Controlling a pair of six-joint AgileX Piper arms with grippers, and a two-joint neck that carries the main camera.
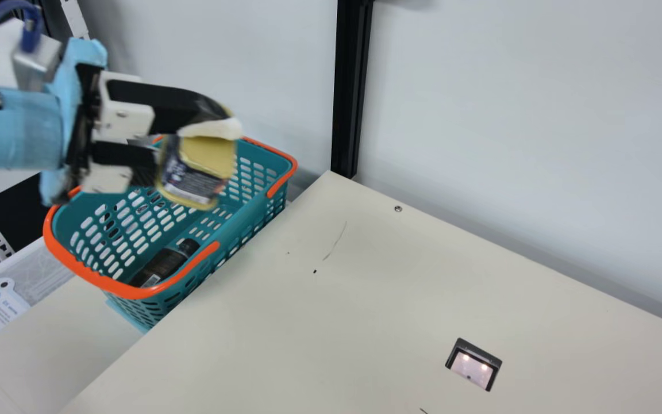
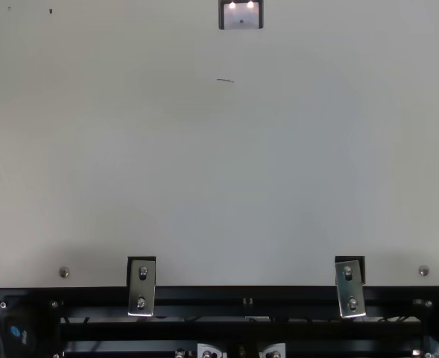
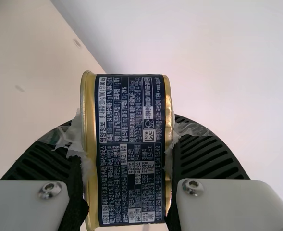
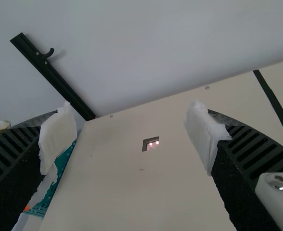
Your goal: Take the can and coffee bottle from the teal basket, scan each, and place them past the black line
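A: Near stuff 1st. Nr table edge?
B: Two metal brackets [image 2: 141, 287], top view.
A: L gripper [image 1: 193, 146]?
B: Clamped on the can [image 1: 196, 181], w/ one finger at each gold-rimmed end. It's up in the air, overlapping the basket [image 1: 97, 279] in main view.
A: R gripper [image 4: 129, 139]?
B: Fingers wide apart, white padding on both tips.
A: Scanner [image 1: 472, 368]?
B: In the cream table [image 1: 285, 339], 2 lights on.
A: Coffee btl [image 1: 164, 265]?
B: On its side in the basket, by the table-side wall. Basket's teal w/ orange trim, just beside the table.
A: Black line [image 4: 276, 106]?
B: On the table, on the opp. side of the scanner from the basket.
A: Furthest back?
B: Black post [image 1: 351, 86] at the table's back corner, then pale wall [image 1: 509, 115].
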